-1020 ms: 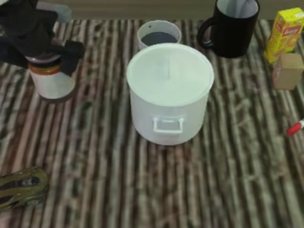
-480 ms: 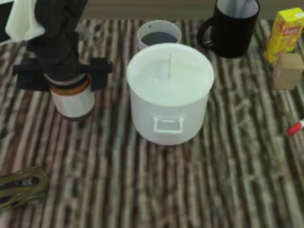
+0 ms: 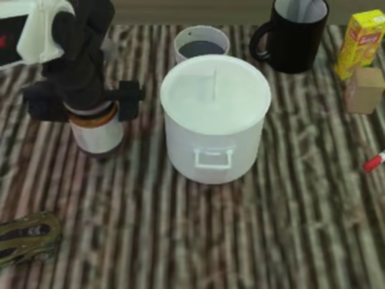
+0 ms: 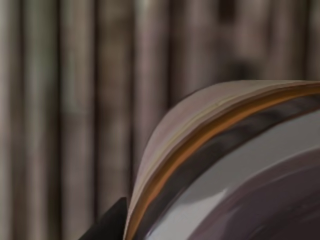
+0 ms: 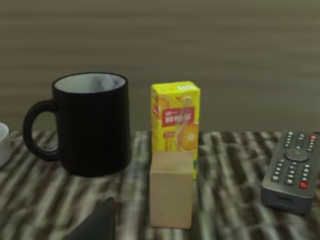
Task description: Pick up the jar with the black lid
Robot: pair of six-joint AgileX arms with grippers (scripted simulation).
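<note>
The jar with the black lid point(image 3: 96, 131) shows its orange band and white label at the left of the top view, left of the big white pot. My left gripper point(image 3: 84, 99) sits over its top, shut on the jar, and hides the lid from above. In the left wrist view the dark lid point(image 4: 250, 195) and the orange band point(image 4: 200, 145) fill only the lower right of the picture, with striped cloth behind. My right arm is out of the top view. Only a dark part of the right gripper point(image 5: 97, 222) shows in its wrist view, near the black mug.
The big white lidded pot point(image 3: 215, 117) stands mid-table, with a small white cup point(image 3: 201, 43) behind it. A black mug point(image 3: 295, 36), yellow juice box point(image 3: 361, 42), tan block point(image 3: 364, 90) and red marker point(image 3: 374, 161) are at the right. A remote point(image 5: 292, 170) lies nearby. An olive object point(image 3: 27, 238) is front left.
My left gripper has carried the jar from the far left toward the right and front, nearer the white pot. Nothing else moved.
</note>
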